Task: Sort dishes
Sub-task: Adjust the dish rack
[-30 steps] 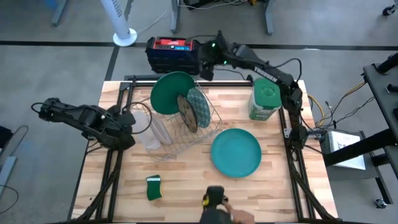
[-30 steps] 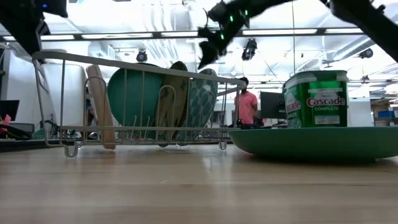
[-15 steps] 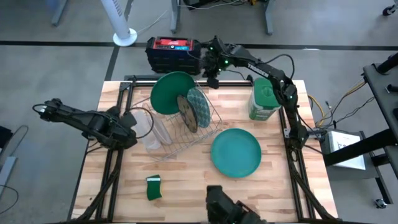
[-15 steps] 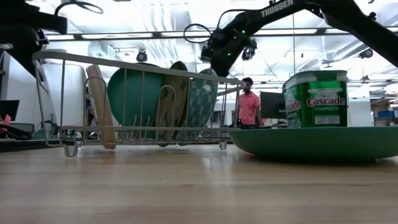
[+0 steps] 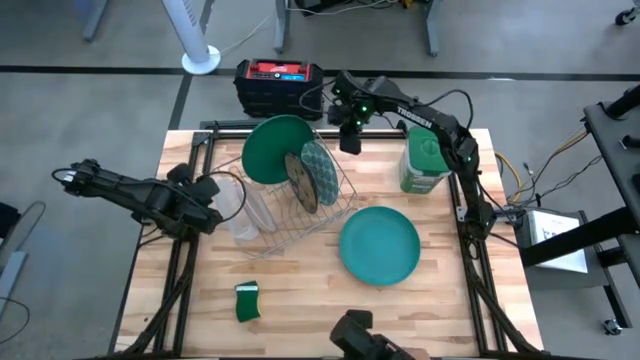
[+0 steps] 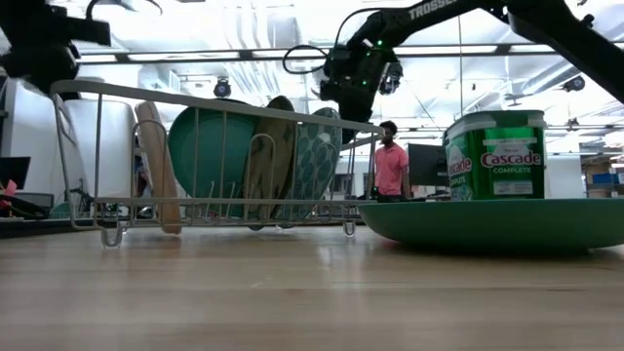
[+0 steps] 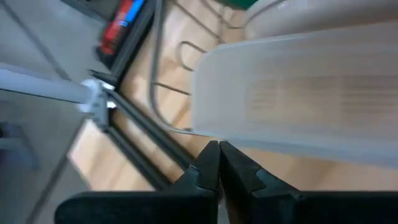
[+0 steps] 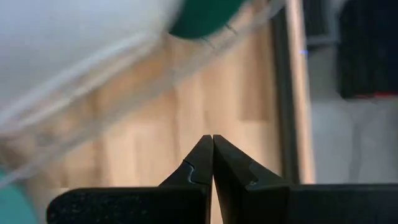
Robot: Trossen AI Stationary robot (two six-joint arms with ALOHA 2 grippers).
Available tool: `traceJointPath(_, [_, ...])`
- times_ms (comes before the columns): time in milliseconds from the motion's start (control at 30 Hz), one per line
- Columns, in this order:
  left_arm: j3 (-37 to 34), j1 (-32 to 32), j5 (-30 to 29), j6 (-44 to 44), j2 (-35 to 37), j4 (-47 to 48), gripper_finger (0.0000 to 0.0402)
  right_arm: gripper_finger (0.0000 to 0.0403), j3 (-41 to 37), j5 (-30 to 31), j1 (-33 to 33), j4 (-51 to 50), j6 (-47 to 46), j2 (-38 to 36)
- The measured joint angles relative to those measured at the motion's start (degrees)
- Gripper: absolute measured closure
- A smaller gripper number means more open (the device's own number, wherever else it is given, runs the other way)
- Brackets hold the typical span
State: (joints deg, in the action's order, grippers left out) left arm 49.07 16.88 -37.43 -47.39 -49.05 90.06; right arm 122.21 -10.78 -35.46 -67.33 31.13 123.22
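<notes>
High view, right gripper [image 5: 350,137] pinched closed, empty, above rack [image 5: 335,205] rear corner, left gripper [image 5: 207,207] closed beside whitish plate [image 5: 243,213].

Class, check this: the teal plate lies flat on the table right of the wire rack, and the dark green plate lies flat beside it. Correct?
Not quite. The teal plate does lie flat right of the wire rack, but the dark green plate stands on edge inside the rack, as the high view shows.

Dark jointed arms, green lights, white lettering

Three plates [image 5: 290,160] stand in the rack [image 5: 335,205]; a fourth plate [image 5: 379,245] lies right.
</notes>
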Motion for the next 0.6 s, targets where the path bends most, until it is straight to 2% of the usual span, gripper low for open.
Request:
traceJointPath(100, [3.43, 0.16, 5.23, 2.70, 0.73, -1.24, 0.0401, 0.0403, 0.00, 0.36, -0.32, 0.03, -0.19, -1.42])
traceJointPath(167, [4.85, 0.23, 9.84, 5.44, 1.91, -5.42, 0.0401, 0.0403, 0.00, 0.39, -0.39, 0.07, -0.16, -2.18])
traceJointPath(333, [1.55, 0.23, 17.73, 11.13, 6.16, -17.39, 0.0401, 0.0403, 0.00, 0.23, -0.28, 0.30, 0.43, -3.54])
traceJointPath(600, [-4.86, 0.29, 19.09, 6.83, 6.82, -18.01, 0.0402, 0.0403, -0.33, 0.21, -0.28, 0.24, 0.95, -3.61])
